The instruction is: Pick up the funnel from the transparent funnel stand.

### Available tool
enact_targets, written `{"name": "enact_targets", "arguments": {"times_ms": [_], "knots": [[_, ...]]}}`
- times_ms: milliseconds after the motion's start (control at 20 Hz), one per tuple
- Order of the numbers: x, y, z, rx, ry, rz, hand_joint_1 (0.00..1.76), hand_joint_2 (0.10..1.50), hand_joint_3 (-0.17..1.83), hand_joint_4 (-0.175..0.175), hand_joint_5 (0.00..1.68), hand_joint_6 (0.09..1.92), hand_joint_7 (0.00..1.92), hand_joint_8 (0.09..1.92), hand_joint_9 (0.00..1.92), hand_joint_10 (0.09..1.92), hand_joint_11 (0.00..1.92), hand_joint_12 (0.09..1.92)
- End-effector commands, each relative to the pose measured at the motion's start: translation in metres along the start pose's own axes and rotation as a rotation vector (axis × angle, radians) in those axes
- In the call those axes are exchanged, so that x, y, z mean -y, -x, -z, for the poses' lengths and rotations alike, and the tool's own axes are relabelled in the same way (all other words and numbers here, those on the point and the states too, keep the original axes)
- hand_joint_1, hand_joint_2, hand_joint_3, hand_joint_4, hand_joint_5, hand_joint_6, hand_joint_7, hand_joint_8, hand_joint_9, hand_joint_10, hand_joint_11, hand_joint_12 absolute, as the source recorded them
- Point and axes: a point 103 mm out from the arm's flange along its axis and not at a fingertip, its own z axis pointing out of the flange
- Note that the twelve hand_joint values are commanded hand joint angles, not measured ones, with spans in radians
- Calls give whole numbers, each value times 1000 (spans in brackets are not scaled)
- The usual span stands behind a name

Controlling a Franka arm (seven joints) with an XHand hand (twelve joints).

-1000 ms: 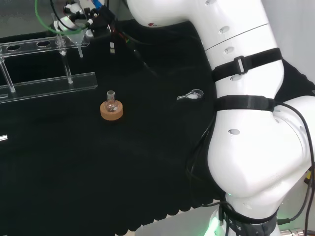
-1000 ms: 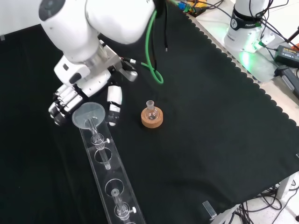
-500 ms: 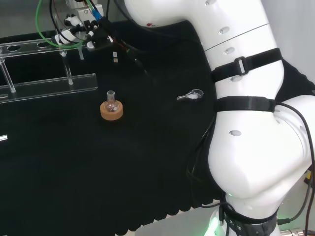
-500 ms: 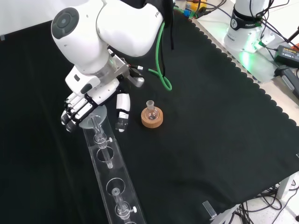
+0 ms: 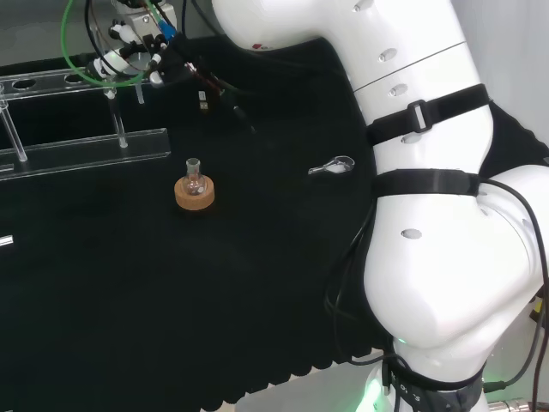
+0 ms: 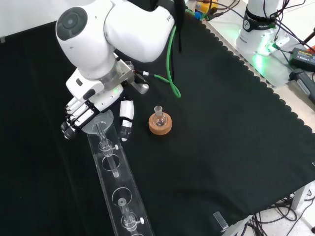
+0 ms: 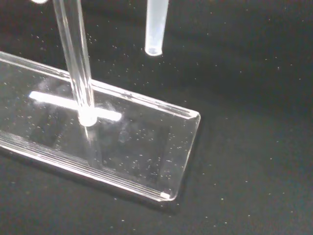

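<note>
The clear funnel sits in the end hole of the transparent stand, its stem hanging down through the top rail. My hand hovers over that end. Its fingers lie against the funnel's rim on the left in the front view. The thumb hangs a little apart on the right, so the hand is open around the bowl. In the head view the hand covers the funnel at the stand's right end. The wrist view shows the funnel's stem, a stand post and the base plate.
A small round flask stands on a cork ring just right of the thumb in the front view. A small clear glass piece lies on the cloth near the arm's links. More glass pieces sit further along the stand.
The hand has come down a little at the funnel's end of the stand over the second. The funnel stays in the stand.
</note>
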Motion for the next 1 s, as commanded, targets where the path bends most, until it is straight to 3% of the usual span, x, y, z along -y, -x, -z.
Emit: {"name": "enact_targets", "arguments": {"times_ms": [50,250,500,550,700,800,1000], "knots": [[-3,2,-3,15,14,-6,0,804,8,-31,86,87,0,777,278,1127,441,1483],[-7,5,0,9,32,-4,11,823,19,-152,223,87,77,1178,544,1197,809,1366],[-11,18,-1,-13,62,5,60,851,39,-175,340,87,241,1385,757,1296,1113,1288],[-11,19,-1,-9,74,2,73,862,52,-175,356,150,282,1429,798,1327,1159,1292],[-11,21,-1,0,86,-4,132,888,97,-175,218,767,388,1549,911,1410,1284,1308],[-10,22,0,4,87,-9,188,901,117,-175,134,1048,433,1616,982,1448,1365,1324],[-10,22,0,35,85,-29,372,922,143,-175,62,1210,468,1665,1102,1449,1501,1304]]}}
